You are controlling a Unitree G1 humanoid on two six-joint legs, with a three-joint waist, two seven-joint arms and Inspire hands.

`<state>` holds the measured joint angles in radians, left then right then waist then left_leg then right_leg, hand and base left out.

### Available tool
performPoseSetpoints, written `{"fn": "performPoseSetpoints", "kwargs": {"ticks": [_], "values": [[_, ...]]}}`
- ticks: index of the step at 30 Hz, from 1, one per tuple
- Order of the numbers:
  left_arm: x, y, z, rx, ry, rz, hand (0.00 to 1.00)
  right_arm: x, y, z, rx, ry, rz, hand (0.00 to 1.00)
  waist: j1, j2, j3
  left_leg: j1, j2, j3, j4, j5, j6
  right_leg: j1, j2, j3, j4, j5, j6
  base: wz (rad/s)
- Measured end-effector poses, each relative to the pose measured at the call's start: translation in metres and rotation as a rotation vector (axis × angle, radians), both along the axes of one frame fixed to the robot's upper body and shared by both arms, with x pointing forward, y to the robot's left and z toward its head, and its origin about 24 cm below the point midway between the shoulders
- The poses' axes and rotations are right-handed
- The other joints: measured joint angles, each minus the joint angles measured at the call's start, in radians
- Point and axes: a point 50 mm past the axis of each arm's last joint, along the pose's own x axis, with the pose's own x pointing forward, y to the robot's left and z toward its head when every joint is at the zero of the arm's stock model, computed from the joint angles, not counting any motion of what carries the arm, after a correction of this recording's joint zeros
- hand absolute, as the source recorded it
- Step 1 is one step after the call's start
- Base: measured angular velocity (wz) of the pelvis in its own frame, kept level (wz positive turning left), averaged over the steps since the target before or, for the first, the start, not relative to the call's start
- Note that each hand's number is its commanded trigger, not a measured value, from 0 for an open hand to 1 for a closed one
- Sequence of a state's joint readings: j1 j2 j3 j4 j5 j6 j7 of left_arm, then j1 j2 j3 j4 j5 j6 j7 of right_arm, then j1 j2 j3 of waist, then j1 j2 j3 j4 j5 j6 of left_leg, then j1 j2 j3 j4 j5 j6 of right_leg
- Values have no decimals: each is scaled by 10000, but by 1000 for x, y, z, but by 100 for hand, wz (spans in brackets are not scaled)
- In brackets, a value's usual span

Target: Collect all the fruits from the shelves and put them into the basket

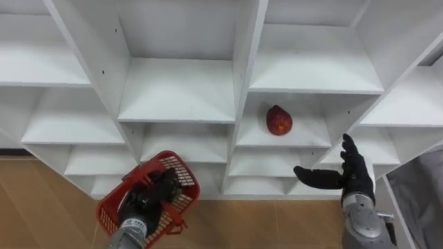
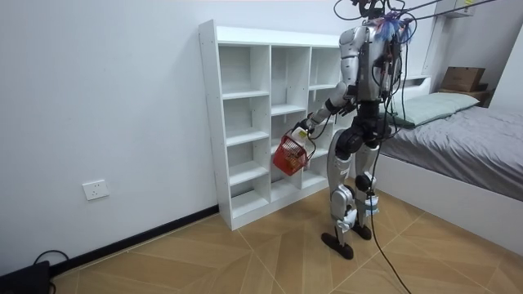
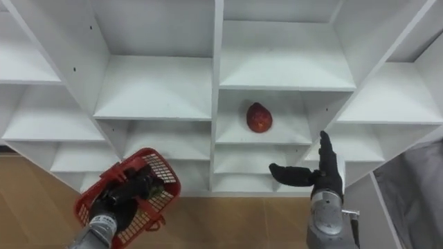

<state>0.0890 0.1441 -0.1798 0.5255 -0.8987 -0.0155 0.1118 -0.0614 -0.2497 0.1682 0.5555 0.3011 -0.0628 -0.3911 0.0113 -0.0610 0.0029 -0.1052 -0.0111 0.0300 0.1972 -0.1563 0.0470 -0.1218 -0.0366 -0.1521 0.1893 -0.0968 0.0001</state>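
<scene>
A red fruit (image 1: 279,120) lies on a middle shelf of the white closet (image 1: 176,90), one column right of centre. My right hand (image 1: 354,173) is open, fingers straight and thumb out to the left, held below and right of the fruit without touching it. My left hand (image 1: 149,197) is curled round the handle of a red plastic basket (image 1: 107,214), which hangs low at the left before the bottom shelves. The hand hides much of the basket's inside. In the room view I stand upright facing the closet (image 2: 253,114), the basket (image 2: 290,153) held out in front.
The closet's other compartments in view hold nothing. Wooden floor (image 1: 41,207) runs under it. A bed (image 2: 458,131) with grey bedding stands close behind me on the room view's right, and a cardboard box (image 2: 462,78) sits beyond it.
</scene>
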Motion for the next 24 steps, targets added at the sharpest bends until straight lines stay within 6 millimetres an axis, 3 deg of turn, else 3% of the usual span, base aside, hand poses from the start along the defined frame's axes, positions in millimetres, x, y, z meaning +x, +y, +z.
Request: {"fn": "performPoseSetpoints", "kwargs": {"ticks": [11, 16, 24], "values": [[-17, -1, -15, -347, 570, -470, 100, 19, -15, 9, 247, -96, -331, 0, 242, 19, 144, -977, -14, -44, 426, -6, -5, -860, -66, -95, 332, 52, -78, 1], [-25, 3, -23, -218, 1048, -522, 100, 26, -13, 15, 245, -208, -281, 0, 201, -90, 223, -1488, -20, -122, 609, 89, -18, -1334, -158, -214, 481, 81, -117, 5], [-28, -7, -28, 64, 1221, -1425, 100, 42, -15, 21, 123, -227, -437, 0, 242, -63, 267, -1898, -23, -146, 740, 129, -33, -1748, -192, -261, 661, 75, -148, 1]]}}
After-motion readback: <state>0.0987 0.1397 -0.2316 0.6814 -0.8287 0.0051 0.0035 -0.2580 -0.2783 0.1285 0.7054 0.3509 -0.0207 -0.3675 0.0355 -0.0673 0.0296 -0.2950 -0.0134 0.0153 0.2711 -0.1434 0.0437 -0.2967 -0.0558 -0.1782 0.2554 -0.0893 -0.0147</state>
